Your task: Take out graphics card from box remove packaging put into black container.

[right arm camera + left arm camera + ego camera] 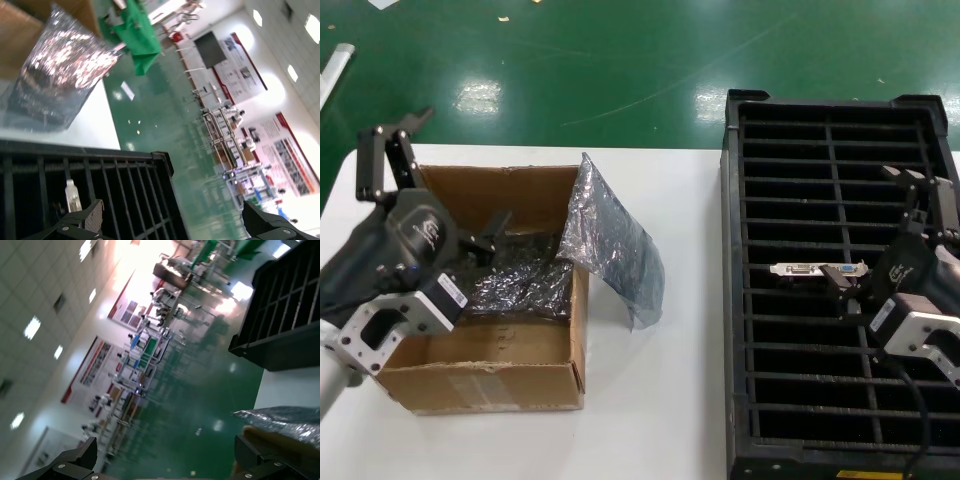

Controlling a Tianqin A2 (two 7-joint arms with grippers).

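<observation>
Graphics card [817, 269] upright in black container [735, 300] slot; box [480, 385] holds dark film bundles [520, 275] (packaging [615, 245] draped over wall). My right tool [912, 205] and left tool [395, 135] both spread open, empty.

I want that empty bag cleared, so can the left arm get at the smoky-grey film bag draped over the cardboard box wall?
Probably yes: the left gripper hovers over the box, the bag unobstructed.

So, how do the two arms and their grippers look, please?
Both arms end in dark grey housings with a white logo, mounted on a silvery metal wrist block. The left gripper has thin black linkage jaws and a small white sticker on its black motor block. The right gripper has matching black jaws, and a black cable runs from its wrist down over the black container.
</observation>
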